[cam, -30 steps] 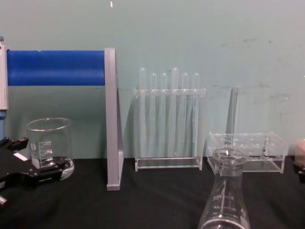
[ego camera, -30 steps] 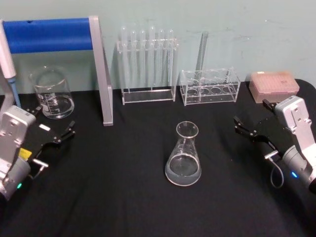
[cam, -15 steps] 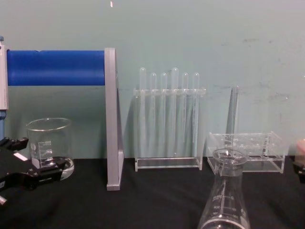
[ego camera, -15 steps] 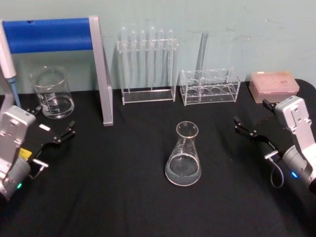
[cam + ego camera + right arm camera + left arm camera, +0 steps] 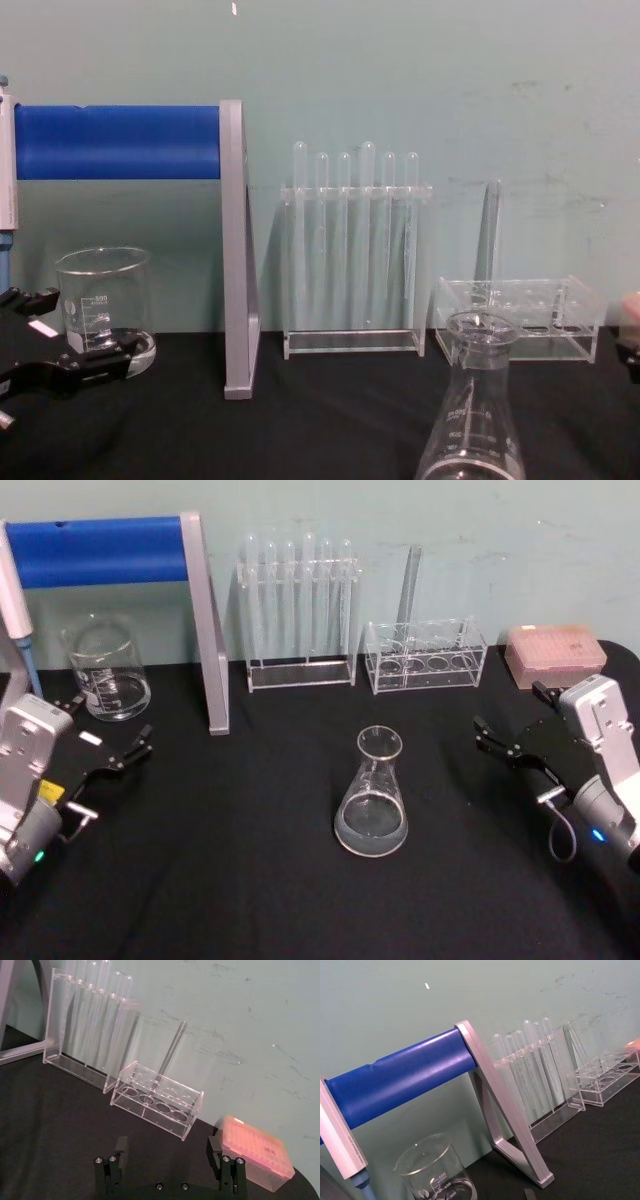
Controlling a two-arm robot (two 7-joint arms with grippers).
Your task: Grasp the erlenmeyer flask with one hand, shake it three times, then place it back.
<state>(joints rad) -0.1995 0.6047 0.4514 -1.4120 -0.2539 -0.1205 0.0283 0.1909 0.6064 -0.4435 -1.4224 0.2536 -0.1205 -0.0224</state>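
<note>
Nothing moved, clear conical erlenmeyer flask point(image 5: 371, 802) upright, little liquid, left gripper point(image 5: 108, 723), right gripper point(image 5: 508, 710), jaws spread.

Lit evenly and fairly brightly, with soft light, from above to judge by the pale sheen along the top of the blue bar point(image 5: 405, 1080). Casts only faint, soft-edged shadows of the test tube rack point(image 5: 85, 1025) and the low clear rack point(image 5: 157, 1097) onto the wall point(image 5: 240, 1020) behind them. Darkens the wall under the blue bar in the left wrist view. Leaves the black table cover point(image 5: 230, 880) flat and matte. Puts small white glints on the rim and liquid line of the erlenmeyer flask point(image 5: 371, 805) and on the base of the beaker point(image 5: 106, 670).
</note>
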